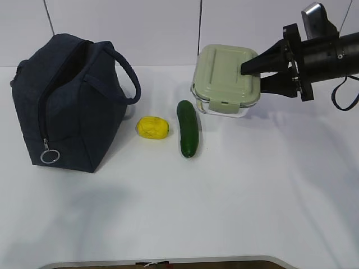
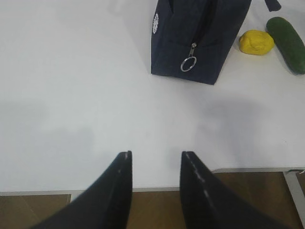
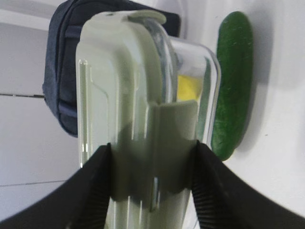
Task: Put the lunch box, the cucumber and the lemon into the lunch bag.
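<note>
From the exterior view, the bag (image 1: 70, 106) stands at the left of the frame on the white table (image 1: 224, 213), its top zipper parted and a metal ring (image 1: 49, 156) hanging at its near end. Just right of it lies the lemon (image 1: 152, 128), then the cucumber (image 1: 188, 128) close beside — the two not touching. At upper right the right gripper (image 1: 263, 72) has its jaws clamped on the right edge of the box (image 1: 226, 78), which is tilted with its lid toward the camera; whether its lower left edge meets the table I cannot tell.

In the left wrist view, the left gripper (image 2: 155, 164) hangs with its fingers apart and nothing between them, over the table's near edge; bag, lemon and cucumber sit along the top.

The right wrist view shows the box on edge between the black fingers (image 3: 209, 191) — the bag behind it at upper left, the cucumber at right, the lemon a yellow blur through the glass.
</note>
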